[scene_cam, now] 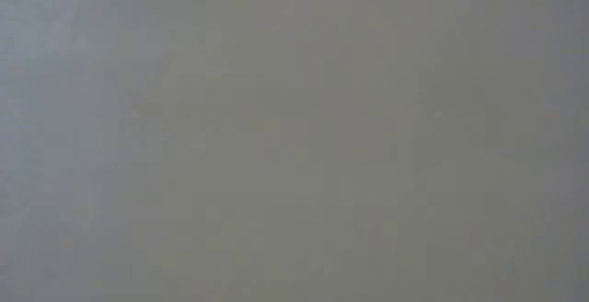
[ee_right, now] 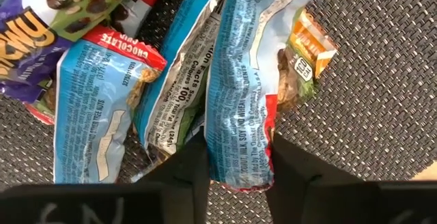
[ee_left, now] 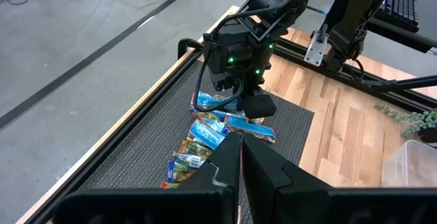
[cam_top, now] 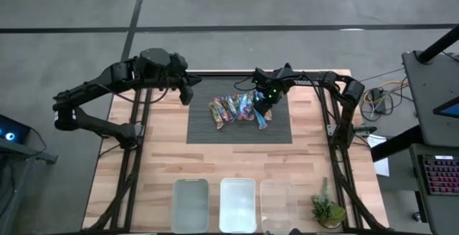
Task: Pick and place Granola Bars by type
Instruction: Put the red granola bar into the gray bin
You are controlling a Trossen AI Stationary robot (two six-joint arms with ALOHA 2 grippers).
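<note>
We see a wooden tabletop [cam_top: 165, 163] with a dark ribbed mat [cam_top: 280, 131] laid at its far middle. Along the near edge stand a grey, a white and a clear bin [cam_top: 237, 205] in a row, and a small green plant [cam_top: 328, 210] sits just right of them at the near right corner.

The left arm waits folded over the far left of the tabletop, its hand [cam_top: 188, 92] at the mat's far left corner, well apart from the bars; in its wrist view the two fingers [ee_left: 263, 173] are pressed together with nothing between them.

The right arm reaches in from the far right, and its hand [cam_top: 263, 109] is low over the right end of the pile. In its wrist view the two dark fingers [ee_right: 181, 169] stand on either side of one bar [ee_right: 242, 94], a blue and silver wrapper lying lengthwise between them; we cannot tell whether they press it yet.

The granola bars [cam_top: 237, 109] lie in a loose overlapping heap on the mat's middle, blue, red, orange and purple wrappers mixed. The low view shows only a blank grey blur.
</note>
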